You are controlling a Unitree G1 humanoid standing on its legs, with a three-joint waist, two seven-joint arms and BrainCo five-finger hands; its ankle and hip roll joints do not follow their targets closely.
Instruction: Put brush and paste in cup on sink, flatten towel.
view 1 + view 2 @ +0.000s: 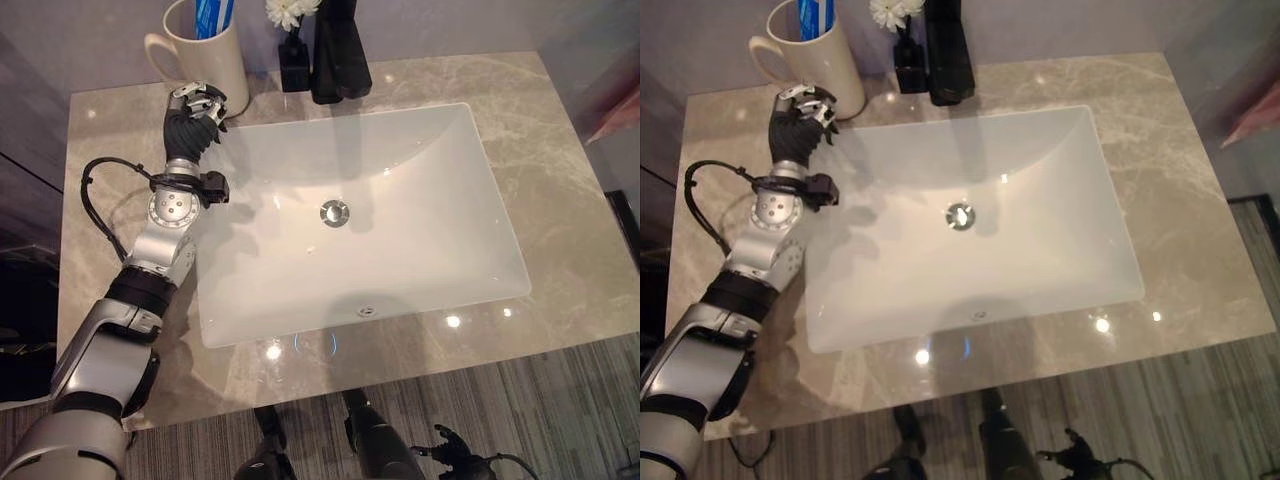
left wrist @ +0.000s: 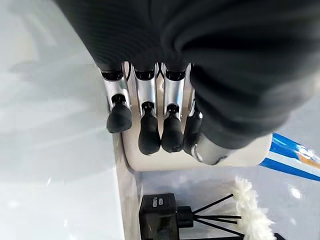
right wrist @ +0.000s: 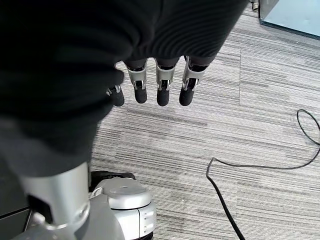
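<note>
A cream mug (image 1: 205, 60) stands at the counter's back left corner with a blue and white paste tube (image 1: 213, 15) upright inside it. My left hand (image 1: 195, 108) hovers right beside the mug, at its lower left side, over the sink's back left corner. In the left wrist view its fingers (image 2: 149, 127) hang relaxed and hold nothing, with the mug (image 2: 240, 157) and tube (image 2: 295, 155) just past them. My right hand (image 3: 162, 87) hangs low over the striped floor, fingers loose and empty. A pink cloth (image 1: 618, 118) pokes in at the right edge.
The white rectangular basin (image 1: 440, 200) takes up most of the marble counter (image 1: 560, 150), with a drain (image 1: 335, 212) at its middle. Behind it stand a black faucet (image 1: 340, 50) and a small black vase with a white flower (image 1: 293, 55).
</note>
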